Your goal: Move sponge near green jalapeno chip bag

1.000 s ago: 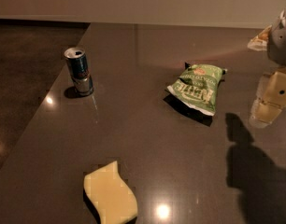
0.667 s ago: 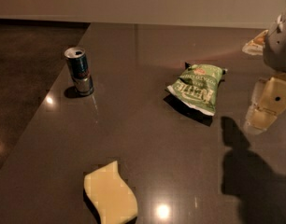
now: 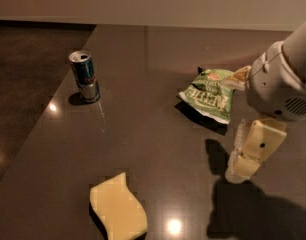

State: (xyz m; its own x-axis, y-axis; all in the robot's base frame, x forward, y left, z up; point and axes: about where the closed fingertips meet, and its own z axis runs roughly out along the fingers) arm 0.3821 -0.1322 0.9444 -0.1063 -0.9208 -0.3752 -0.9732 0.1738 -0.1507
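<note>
The pale-yellow sponge (image 3: 118, 207) lies flat at the front of the dark table, left of centre. The green jalapeno chip bag (image 3: 209, 93) lies crinkled at mid-right, well behind and to the right of the sponge. My gripper (image 3: 245, 156) hangs over the table at the right, just in front of and to the right of the bag, far from the sponge. It holds nothing that I can see. Its shadow falls on the table below it.
A dark blue-silver drink can (image 3: 85, 76) stands upright at the back left. The table's left edge (image 3: 48, 104) runs diagonally, with floor beyond it. A pale wall runs along the back.
My arm and gripper have moved left and forward into view, closer to the chip bag. The sponge, bag and can have not moved.
</note>
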